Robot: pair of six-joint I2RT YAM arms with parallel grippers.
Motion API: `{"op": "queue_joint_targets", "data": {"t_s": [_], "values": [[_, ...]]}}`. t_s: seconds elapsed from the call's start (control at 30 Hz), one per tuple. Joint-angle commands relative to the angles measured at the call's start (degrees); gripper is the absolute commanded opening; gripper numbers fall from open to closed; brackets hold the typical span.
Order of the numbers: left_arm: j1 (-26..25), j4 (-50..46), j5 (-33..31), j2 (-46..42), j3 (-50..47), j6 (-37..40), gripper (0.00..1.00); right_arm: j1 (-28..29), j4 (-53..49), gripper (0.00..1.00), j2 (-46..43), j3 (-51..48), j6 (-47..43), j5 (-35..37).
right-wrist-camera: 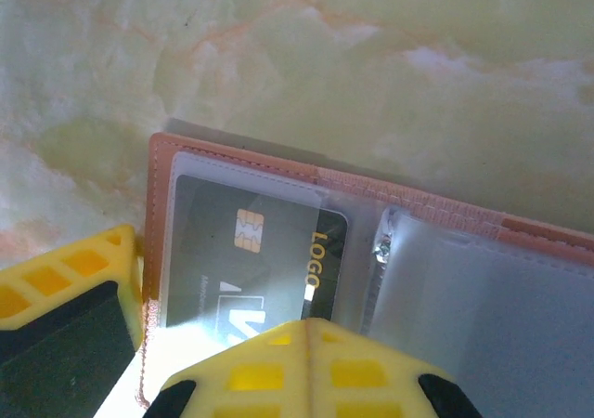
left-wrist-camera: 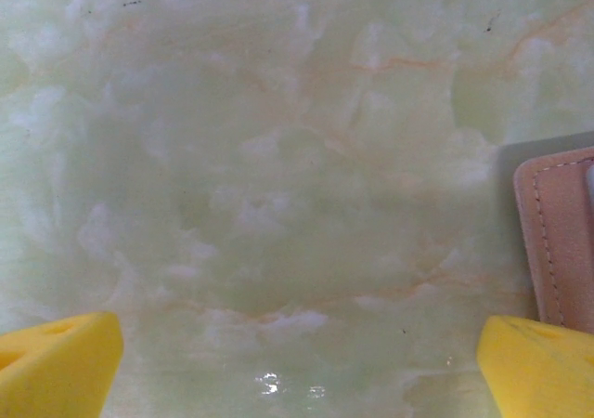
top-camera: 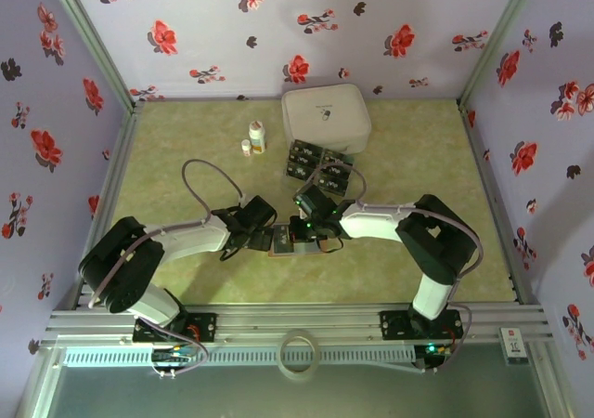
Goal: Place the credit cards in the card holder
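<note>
Green marbled table (top-camera: 167, 176), open card holder (top-camera: 281, 242), dark credit cards (top-camera: 320, 165) clustered beside white case (top-camera: 325, 117), two small bottles (top-camera: 256, 137)

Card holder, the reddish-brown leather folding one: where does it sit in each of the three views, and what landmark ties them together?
Top external: the reddish-brown leather card holder lies just below centre, between the two arms.
Left wrist: its stitched edge enters at the right border, middle height.
Right wrist: it lies open across the lower middle, with a dark card in its left clear pocket.
Shared landmark: the pale green marbled tabletop beneath it.
</note>
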Motion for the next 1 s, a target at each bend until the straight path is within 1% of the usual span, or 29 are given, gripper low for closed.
{"op": "queue_joint_targets", "data": {"t_s": [0.0, 0.1, 0.13, 0.2, 0.23, 0.3, 0.37, 0.4, 0.57, 0.7, 0.97], "values": [[-0.5, 0.89, 0.87, 0.63, 0.6, 0.3, 1.0, 0.55, -3.46, 0.0, -2.77, 1.25, -0.41, 0.74], [-0.33, -0.06, 0.61, -0.93, 0.65, 0.27, 1.0, 0.35, -7.12, 0.0, -7.06, 1.26, -1.82, 3.08], [-0.3, -0.52, 0.5, -1.59, 0.65, 0.28, 1.0, 0.34, -8.1, 0.03, -8.08, 1.17, -2.17, 3.75], [-0.26, -1.35, 0.39, -3.33, 0.61, 0.16, 1.0, 0.22, -10.89, 0.19, -11.32, 0.61, -3.07, 5.95], [-0.22, -1.77, 0.4, -4.15, 0.57, 0.09, 1.0, 0.2, -11.79, 0.25, -12.46, 0.27, -3.28, 6.92], [-0.31, -2.68, 0.63, -6.17, 0.41, -0.22, 1.0, -0.05, -13.11, 0.36, -15.32, -1.24, -3.5, 8.7], [-0.39, -3.06, 1.21, -7.9, -0.08, -0.63, 1.0, -0.55, -13.67, 0.44, -17.76, -2.99, -3.12, 10.47], [-0.47, -3.18, 1.71, -8.89, -0.34, -0.86, 1.0, -0.87, -13.66, 0.46, -18.85, -3.96, -2.87, 11.11], [-1.18, -2.89, 2.93, -11.82, -1.98, -2.45, 1.0, -2.45, -11.73, 0.52, -22.27, -7.74, -0.9, 12.35], [-2.31, -1.75, 2.97, -11.94, -3.34, -3.66, 1.0, -2.91, -10.85, 0.53, -21.62, -8.33, -0.46, 11.29], [-4.16, 0.21, 2.72, -9.44, -4.79, -4.9, 1.0, -2.98, -9.49, 0.52, -18.62, -8.04, -0.42, 10.32]]}}
